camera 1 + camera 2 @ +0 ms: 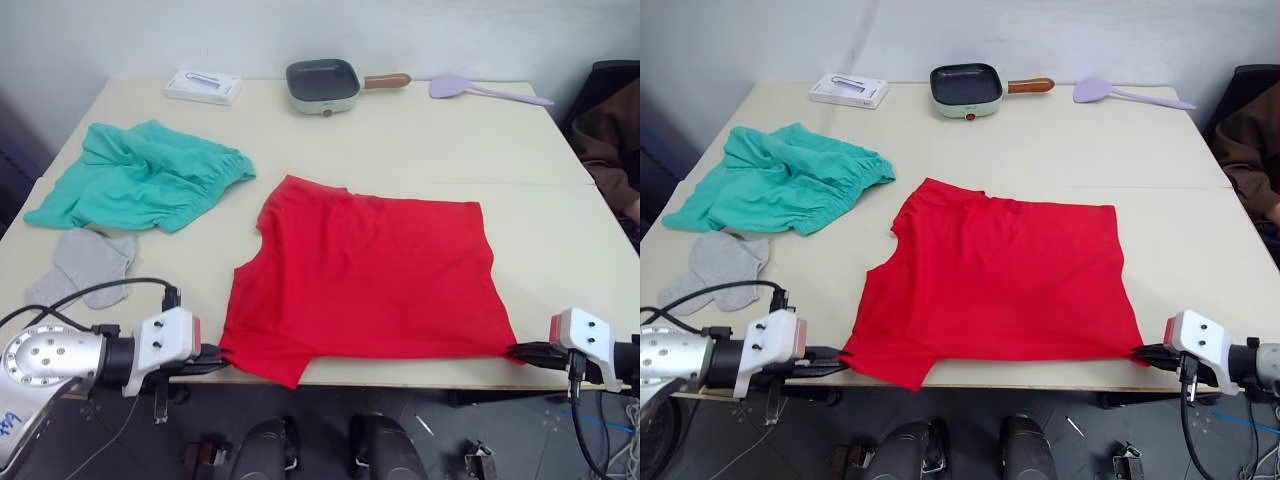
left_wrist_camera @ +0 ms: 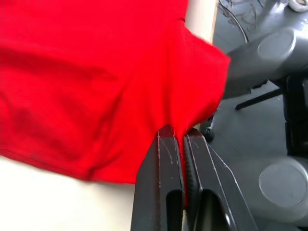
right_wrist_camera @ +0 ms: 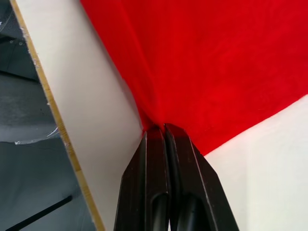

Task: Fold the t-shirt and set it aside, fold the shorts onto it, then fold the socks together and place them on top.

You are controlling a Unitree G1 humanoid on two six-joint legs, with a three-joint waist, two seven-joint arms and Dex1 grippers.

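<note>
Head view: your t-shirt [image 1: 368, 278] lies flat at the bench [image 1: 420, 140] near edge; shorts [image 1: 140, 175] and socks [image 1: 88, 265] far left. Left wrist: left end effector [image 2: 182, 139] clamped on the near-left corner. Right wrist: right end effector [image 3: 161, 129] clamped on the near-right corner.

t-shirt [image 1: 370, 275] red | shorts [image 1: 140, 175] teal | socks [image 1: 88, 265] lt grey | pan [image 1: 322, 85] pale green

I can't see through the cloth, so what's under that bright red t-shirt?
The bright red thin cloth t-shirt lies flat on the pale wooden table; its near edge is close to the table's front. Whatever lies beneath its middle is covered, though no bulge shows.
</note>
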